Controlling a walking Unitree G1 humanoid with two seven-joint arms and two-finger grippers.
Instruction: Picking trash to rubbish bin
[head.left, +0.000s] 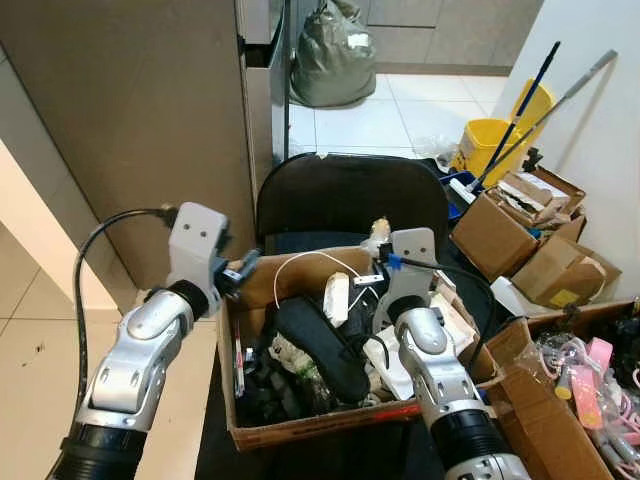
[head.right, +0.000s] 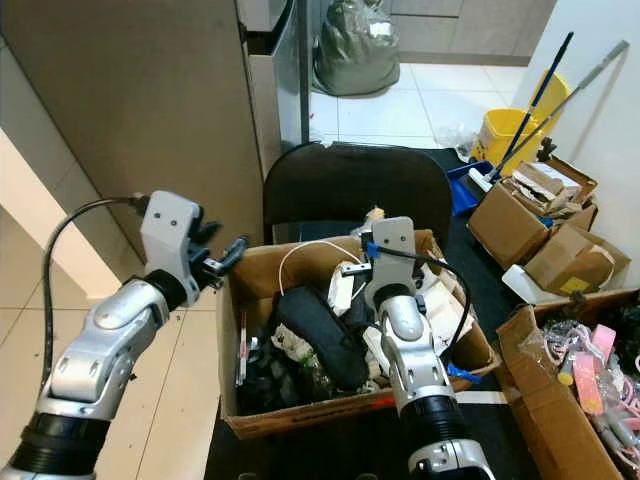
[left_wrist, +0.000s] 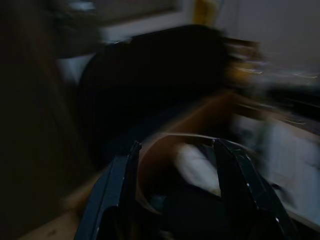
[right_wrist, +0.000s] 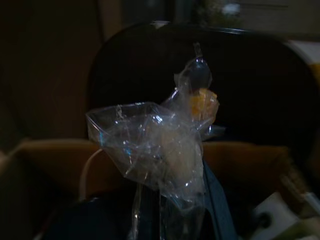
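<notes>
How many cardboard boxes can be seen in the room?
4 at least: the cluttered box before the robot, one at lower right, two by the wall. Others may be hidden.

I find no legible text in any view, cardboard boxes (head.left: 520, 235) at right carry pale labels too small to read, yellow patch on one box unreadable, wrist views too dark and blurred for any markings, no brands or numbers to log

L claw (left_wrist: 177, 192) agape, R claw (head.left: 378, 232) clamped.
</notes>
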